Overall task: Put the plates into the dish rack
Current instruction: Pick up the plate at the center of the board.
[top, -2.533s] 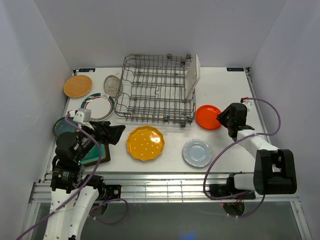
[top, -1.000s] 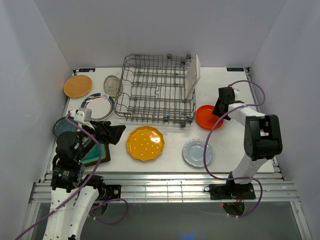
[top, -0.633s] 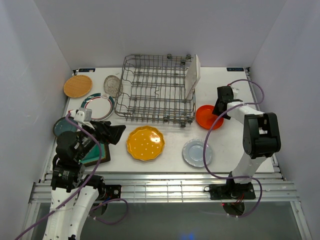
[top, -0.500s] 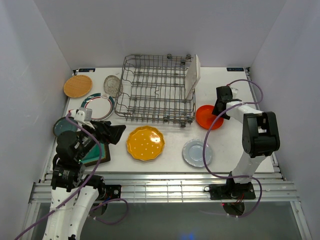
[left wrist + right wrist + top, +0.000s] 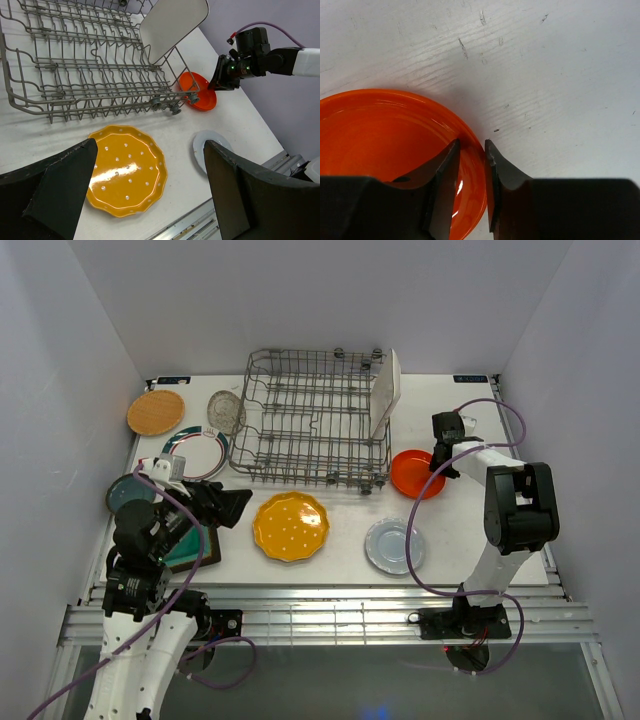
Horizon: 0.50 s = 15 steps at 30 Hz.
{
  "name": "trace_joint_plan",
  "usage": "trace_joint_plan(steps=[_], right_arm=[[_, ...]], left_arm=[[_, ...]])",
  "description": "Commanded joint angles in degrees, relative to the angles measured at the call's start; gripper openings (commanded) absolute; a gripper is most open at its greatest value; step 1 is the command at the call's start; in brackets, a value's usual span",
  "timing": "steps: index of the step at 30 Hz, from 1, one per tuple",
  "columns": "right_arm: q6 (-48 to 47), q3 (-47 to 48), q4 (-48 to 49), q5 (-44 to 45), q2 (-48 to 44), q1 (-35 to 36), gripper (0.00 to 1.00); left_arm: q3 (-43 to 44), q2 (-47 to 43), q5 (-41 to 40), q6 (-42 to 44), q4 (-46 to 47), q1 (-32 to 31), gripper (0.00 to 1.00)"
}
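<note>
Right gripper: jaws drawn narrow and open around the rim of the orange-red plate, one finger inside the dish, the other outside it.
Orange-red plate: on the table, just beside the front right corner of the dish rack.
Left gripper: jaws spread wide, gripping nothing, hanging over the table's near left by the square teal plate.
Dish rack: back centre of the table, with the white rectangular plate standing at its right end.
Foreground: the yellow scalloped plate and the pale grey plate lie flat in front of the rack.
</note>
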Motion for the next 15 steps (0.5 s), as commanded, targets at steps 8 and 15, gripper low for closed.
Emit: trace_joint_plan(steps=[8,15], right_arm=[[-0.3,1.3,0.4,1.1,-1.0,0.3,0.3],[-0.2,0.3,0.9,0.7,-1.8,0.3,0.51]], left_arm=[[-0.2,0.2,0.6,0.7,0.9,-0.1,0.98],[-0.1,0.2,0.6,0.7,0.9,-0.1,0.98]])
